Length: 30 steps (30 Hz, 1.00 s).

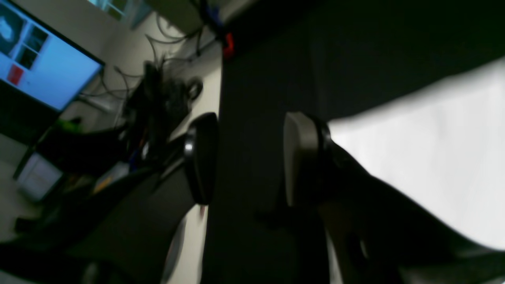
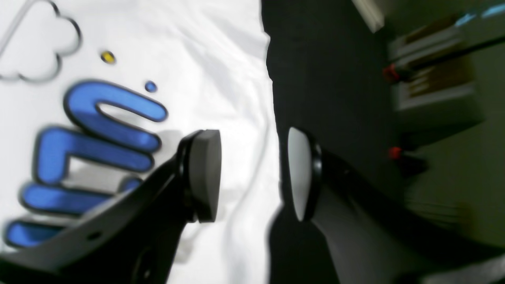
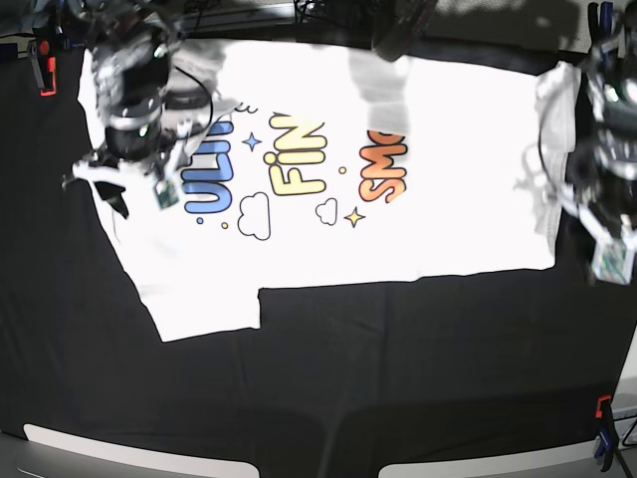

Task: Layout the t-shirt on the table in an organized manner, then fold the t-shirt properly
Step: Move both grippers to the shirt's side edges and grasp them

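The white t-shirt point(image 3: 448, 199) lies spread print-up across the black-clothed table point(image 3: 398, 378), collar end to the left and hem to the right, where the fabric is bunched. In the right wrist view my right gripper point(image 2: 252, 173) hangs open over the t-shirt's edge point(image 2: 221, 71), beside the blue letters, with nothing between its fingers. Its arm point(image 3: 139, 119) is at the shirt's left end in the base view. My left gripper point(image 1: 248, 157) is open above the black cloth, with the white shirt point(image 1: 434, 150) just to one side. Its arm point(image 3: 607, 159) stands at the hem end.
Red clamps hold the cloth at the table's edges point(image 3: 44, 75) point(image 3: 602, 406) point(image 2: 390, 73). A lit monitor point(image 1: 43, 67) and a tangle of cables point(image 1: 165, 90) lie beyond the table's side. One sleeve point(image 3: 204, 304) sticks out toward the front.
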Motion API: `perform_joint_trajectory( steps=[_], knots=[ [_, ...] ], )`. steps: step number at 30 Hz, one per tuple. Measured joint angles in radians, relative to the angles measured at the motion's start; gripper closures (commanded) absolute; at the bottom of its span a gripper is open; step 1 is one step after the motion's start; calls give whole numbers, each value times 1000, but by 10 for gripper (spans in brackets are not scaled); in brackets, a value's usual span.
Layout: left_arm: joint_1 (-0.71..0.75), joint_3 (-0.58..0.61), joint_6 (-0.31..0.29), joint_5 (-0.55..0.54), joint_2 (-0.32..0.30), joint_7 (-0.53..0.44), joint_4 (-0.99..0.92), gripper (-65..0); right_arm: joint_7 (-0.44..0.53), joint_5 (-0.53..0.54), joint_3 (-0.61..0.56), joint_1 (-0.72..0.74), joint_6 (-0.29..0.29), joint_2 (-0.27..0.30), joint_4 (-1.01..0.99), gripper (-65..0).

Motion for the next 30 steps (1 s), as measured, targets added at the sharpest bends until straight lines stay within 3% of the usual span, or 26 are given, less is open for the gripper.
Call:
perform_joint_trajectory(
  steps=[3, 7, 13, 16, 19, 23, 27, 30],
  knots=[
    [-89, -20, -74, -117, 39, -3, -95, -252, 29, 154, 108, 14, 91, -33, 0, -269],
    [-196, -19, -196, -269, 63, -2, -294, -252, 51, 314, 212, 18, 208, -33, 0, -269],
    [-335, -20, -320, -494, 63, -2, -581, -252, 55, 544, 328, 16, 404, -35, -8, -269],
    [-413, -21, -373, -648, 68, 51, -703, -252, 35, 656, 381, 16, 463, -36, -19, -269],
    [-472, -43, -384, -715, 101, 58, -842, -252, 28, 731, 445, 16, 512, -69, -27, -269],
    [-521, -99, -521, -870, 138, 72, -1023, -252, 22, 864, 532, 16, 594, -130, -34, -269],
    [-582, -108, -592, -910, 153, 68, -1150, -252, -25, 955, 613, 22, 644, -161, -45, -269],
    [-612, -109, -603, -824, 153, 32, -1231, -252, -57, 1017, 652, 21, 667, -166, -61, -269]
  ],
)
